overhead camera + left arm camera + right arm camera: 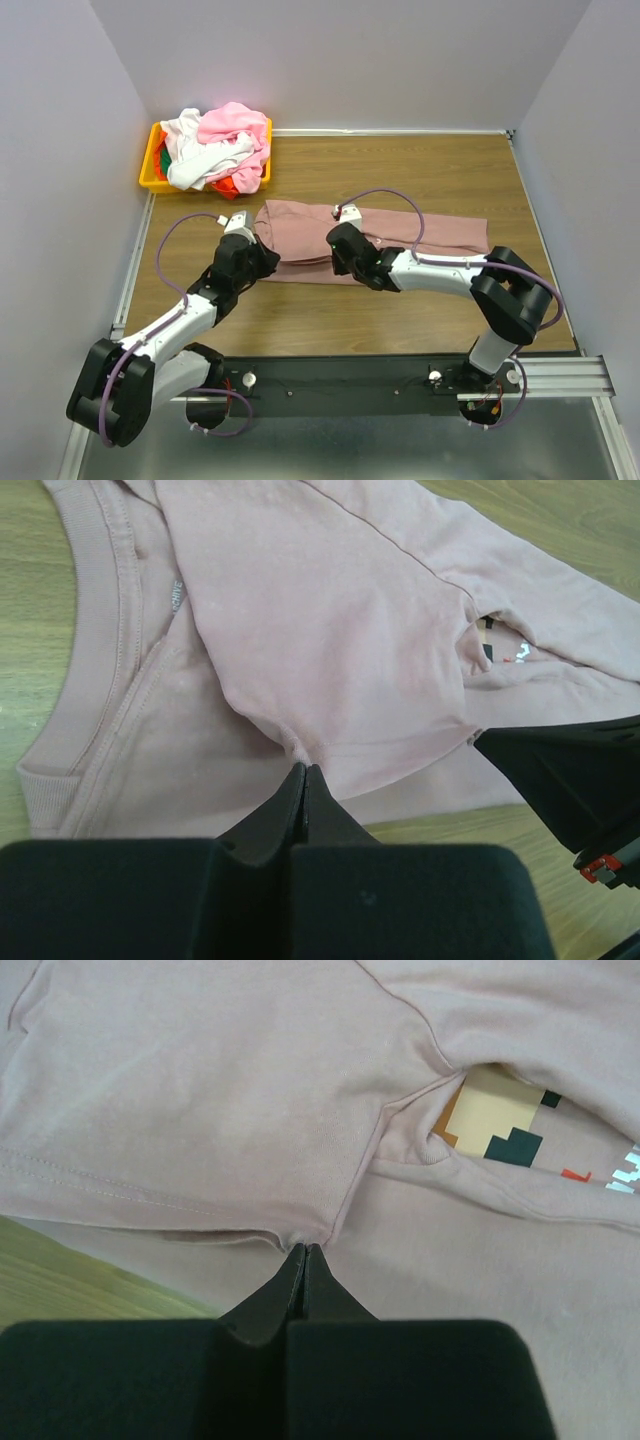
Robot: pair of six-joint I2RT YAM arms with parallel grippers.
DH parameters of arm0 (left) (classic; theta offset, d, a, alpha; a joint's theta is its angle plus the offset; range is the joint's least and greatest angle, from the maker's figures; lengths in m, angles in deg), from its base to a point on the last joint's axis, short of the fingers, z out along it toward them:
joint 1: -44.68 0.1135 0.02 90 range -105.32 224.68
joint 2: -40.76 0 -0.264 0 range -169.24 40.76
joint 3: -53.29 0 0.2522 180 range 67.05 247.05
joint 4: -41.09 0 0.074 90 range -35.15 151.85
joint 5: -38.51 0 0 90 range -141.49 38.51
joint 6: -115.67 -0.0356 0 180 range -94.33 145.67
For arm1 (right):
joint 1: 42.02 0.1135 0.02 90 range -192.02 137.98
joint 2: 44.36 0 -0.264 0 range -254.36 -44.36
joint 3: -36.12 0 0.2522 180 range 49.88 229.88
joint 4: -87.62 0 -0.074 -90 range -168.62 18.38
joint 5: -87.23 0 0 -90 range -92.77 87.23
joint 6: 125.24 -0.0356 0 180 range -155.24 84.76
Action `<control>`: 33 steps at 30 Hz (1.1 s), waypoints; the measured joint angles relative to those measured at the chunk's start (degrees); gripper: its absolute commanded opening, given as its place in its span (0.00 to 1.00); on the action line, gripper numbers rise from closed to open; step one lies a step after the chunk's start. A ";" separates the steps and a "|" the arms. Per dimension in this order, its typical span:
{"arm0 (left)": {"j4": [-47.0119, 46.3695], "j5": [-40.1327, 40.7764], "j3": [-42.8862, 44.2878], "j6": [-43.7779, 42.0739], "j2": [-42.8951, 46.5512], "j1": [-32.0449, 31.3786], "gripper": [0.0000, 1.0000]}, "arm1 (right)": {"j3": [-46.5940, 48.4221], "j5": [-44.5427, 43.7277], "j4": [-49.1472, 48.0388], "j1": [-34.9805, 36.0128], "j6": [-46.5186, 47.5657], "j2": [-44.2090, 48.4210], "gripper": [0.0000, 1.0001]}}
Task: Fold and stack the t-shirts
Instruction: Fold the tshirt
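Black fingers fill the bottom of both wrist views, and in the top view the rail (350, 380) with the two arm bases lies closest.

Beyond it the wooden table (400, 165) runs back to the wall. Across its middle the mauve shirt (400, 232) lies flat as a long band, running left to right, with its collar (95, 650) at the left end and one sleeve folded in over the body.

Both arms reach in to the shirt's near edge. The left arm (180, 320) comes to its left end and the right arm (440, 270) to about its middle.

At the far left corner stands a yellow bin (150, 182), close to the mauve shirt. A loose heap fills it: a pink shirt (235, 122) on top, a white shirt (190, 150) spilling over the front, a red-orange shirt (228, 186) below that, and a green shirt (162, 160) showing at the left side.

The left gripper (305, 772) has its fingers pressed together, clamped on the hem of the folded sleeve, where the cloth puckers at the tips. The right gripper (305, 1250) is likewise closed tight, pinching the mauve shirt where a seam meets the hem.

Under a fold just beyond the right gripper, part of a blocky print (495, 1125) peeks out in cream, orange and dark teal.
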 measured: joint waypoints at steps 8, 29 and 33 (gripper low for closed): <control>1.16 1.88 -0.57 0.76 -1.09 -0.37 0.60 | -0.70 0.28 0.02 0.28 -0.39 0.00 0.44; -8.81 0.09 14.49 -2.67 -20.22 -0.79 0.69 | 1.27 -1.79 -0.11 -13.55 3.93 0.98 0.61; -12.24 -2.27 15.74 -2.62 -26.14 -1.51 0.70 | 1.31 -0.48 -1.44 -19.21 4.72 -0.39 0.61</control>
